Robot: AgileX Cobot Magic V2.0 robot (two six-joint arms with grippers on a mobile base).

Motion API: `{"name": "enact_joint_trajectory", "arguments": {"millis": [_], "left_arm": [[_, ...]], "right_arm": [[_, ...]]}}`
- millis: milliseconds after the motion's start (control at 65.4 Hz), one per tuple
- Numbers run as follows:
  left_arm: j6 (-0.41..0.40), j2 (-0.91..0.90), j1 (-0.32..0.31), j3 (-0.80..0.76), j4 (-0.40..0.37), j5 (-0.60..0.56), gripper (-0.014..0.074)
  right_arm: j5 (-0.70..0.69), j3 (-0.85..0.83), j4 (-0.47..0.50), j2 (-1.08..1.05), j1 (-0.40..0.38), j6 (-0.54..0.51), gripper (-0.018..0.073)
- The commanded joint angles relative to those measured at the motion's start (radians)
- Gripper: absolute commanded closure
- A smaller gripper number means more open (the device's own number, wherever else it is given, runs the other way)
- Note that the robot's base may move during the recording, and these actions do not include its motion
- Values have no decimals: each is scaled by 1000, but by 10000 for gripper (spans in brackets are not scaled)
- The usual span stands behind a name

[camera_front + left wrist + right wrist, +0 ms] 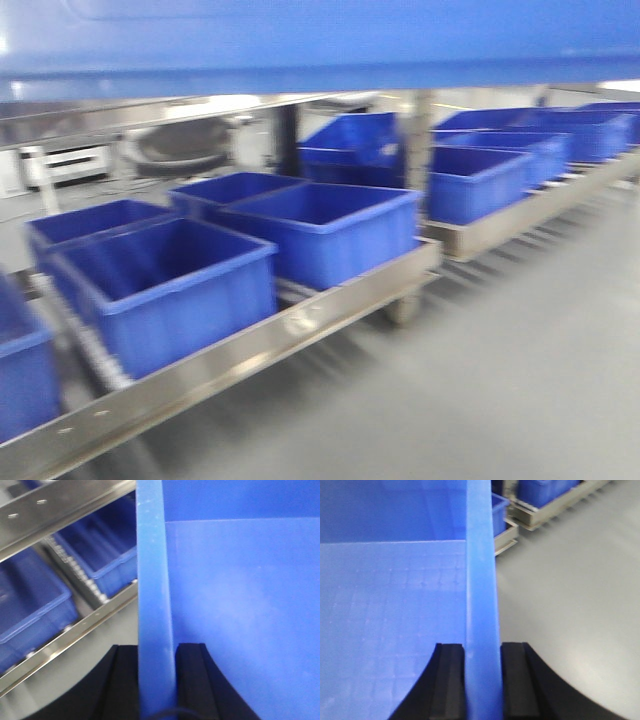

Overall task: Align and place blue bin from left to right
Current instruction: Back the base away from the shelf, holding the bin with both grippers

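Note:
The blue bin [320, 40] is held up off the ground; its side wall fills the top of the front view. My left gripper [156, 652] is shut on its left rim [152, 580], one black finger inside the bin and one outside. My right gripper [482, 652] is shut on the opposite rim [481, 570] in the same way. The bin's pale blue inside floor [240, 605] shows in both wrist views. Neither gripper shows in the front view.
Below stand low steel racks [300, 325] on a grey floor [500, 380]. Several dark-blue bins [165, 285] sit open-topped in a row on the near rack. More bins [480, 180] line the rack at the right. The front view is blurred.

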Motion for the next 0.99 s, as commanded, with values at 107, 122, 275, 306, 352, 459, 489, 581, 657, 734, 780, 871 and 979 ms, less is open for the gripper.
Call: {"name": "enact_joint_trajectory", "arguments": {"millis": [107, 122, 275, 306, 352, 459, 489, 581, 657, 734, 780, 871, 979], "left_arm": [[2, -9, -14, -12, -20, -94, 707], [2, -9, -14, -12, -20, -94, 707], [2, -9, -14, -12, -20, -94, 707], [2, -9, -14, -12, -20, -94, 707], [2, -9, -14, -12, -20, -94, 707], [2, -9, -14, -12, -20, -94, 707], [2, -9, -14, -12, -20, -94, 707], [2, -9, -14, -12, -20, -94, 707], [2, -9, -14, -12, -20, -94, 707], [2, -9, -14, -12, -20, -94, 707], [2, -9, -14, -12, -20, -94, 707], [2, -9, -14, -12, -20, -94, 707], [2, -9, -14, -12, -20, -94, 707]], "right_arm": [[-106, -10, -40, -5, 12, -14, 631], [-106, -10, -40, -5, 12, -14, 631], [-106, -10, -40, -5, 12, -14, 631], [-106, -10, -40, -5, 12, -14, 631], [-106, -10, -40, -5, 12, -14, 631], [-106, -10, -40, -5, 12, -14, 631], [-106, -10, -40, -5, 12, -14, 631], [-106, -10, -40, -5, 12, -14, 631], [-106, -10, -40, -5, 12, -14, 631], [-106, -10, -40, -5, 12, -14, 631], [-106, -10, -40, -5, 12, -14, 631], [-106, -10, -41, -5, 12, -14, 631], [-106, -10, -41, -5, 12, -14, 631]]}}
